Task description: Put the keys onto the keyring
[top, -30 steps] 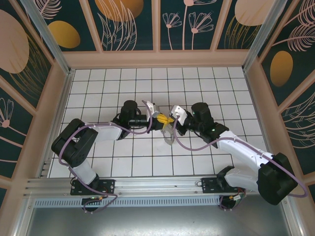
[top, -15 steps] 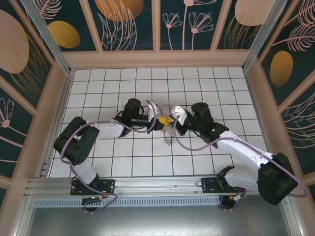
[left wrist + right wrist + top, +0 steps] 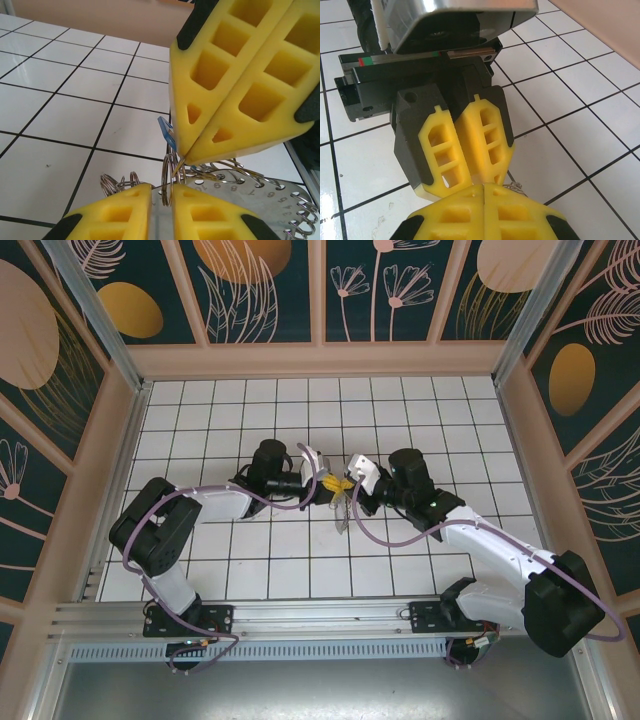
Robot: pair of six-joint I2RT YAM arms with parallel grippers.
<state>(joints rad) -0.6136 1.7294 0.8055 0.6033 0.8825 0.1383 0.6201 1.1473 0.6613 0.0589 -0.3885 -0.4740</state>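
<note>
The keyring [image 3: 242, 197] hangs just below the point where the two arms meet, low over the middle of the counter [image 3: 250, 570]. In the left wrist view it lies right beside the left gripper [image 3: 162, 205], under the tip of the right gripper [image 3: 184, 156]. The left jaws are drawn in to a slit, and a small wire ring [image 3: 169, 175] stands on edge in that slit, not yet pinched between the yellow pads. The right jaws are pressed together. Thin wire runs up to their tip, but it is unclear whether they clamp it.

The keyring is a pale grey metal plate with stamped numerals along its edge, and wire coils along the rim give it a bumpy look. A blue key tag [image 3: 166, 132] shows just behind the right gripper's tip. More small wire loops [image 3: 117, 182] sit to the left of the ring.

The counter is white tile with dark grout lines. Dark teal wall panels [image 3: 260, 290] with flower and leaf drawings in pale wooden frames enclose it, and a metal rail [image 3: 320, 618] runs along the near edge.
</note>
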